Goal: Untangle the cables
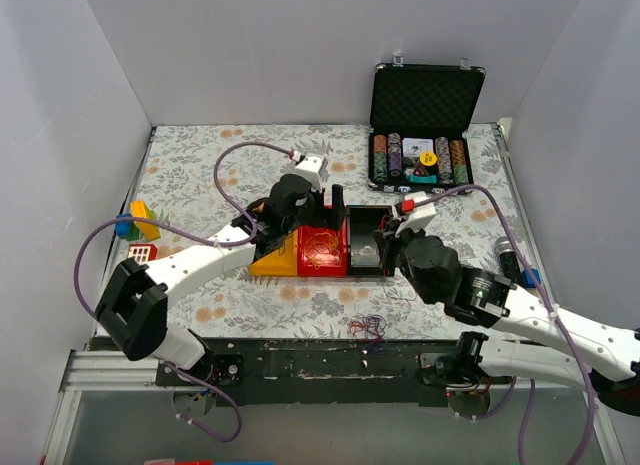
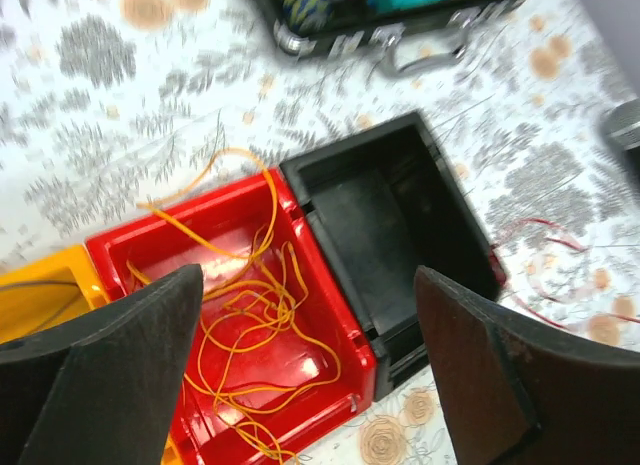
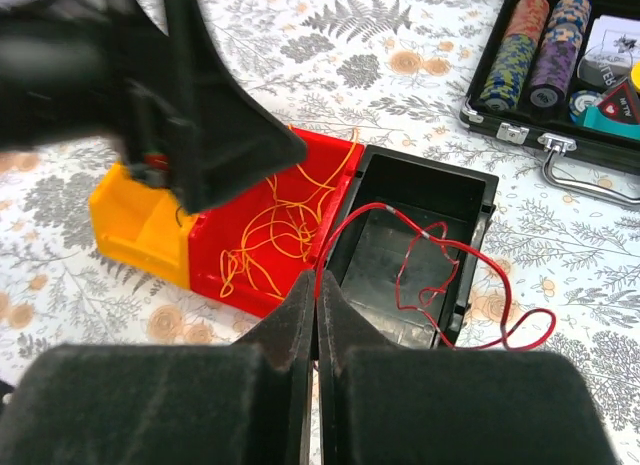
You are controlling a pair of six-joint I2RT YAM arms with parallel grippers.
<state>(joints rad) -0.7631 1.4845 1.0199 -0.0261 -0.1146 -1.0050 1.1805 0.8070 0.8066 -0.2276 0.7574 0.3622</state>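
Top view: leftover knot of thin red and dark wires sat at the near edge of the floral-covered desk, well apart from the bins.
Left wrist: left gripper jaws stood wide over the red plastic bin. Thin yellow wire lay loose inside, not held.
Right wrist: right gripper jaws were pinched shut on the thin red wire, which draped across the black plastic bin. I judged that bin its drop spot: one colour per bin.

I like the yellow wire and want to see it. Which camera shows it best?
The left wrist view: the yellow wire lies loosely coiled in the red bin, close and mostly unblocked. The right wrist view shows it partly hidden behind the left arm; the top view shows only faint squiggles.
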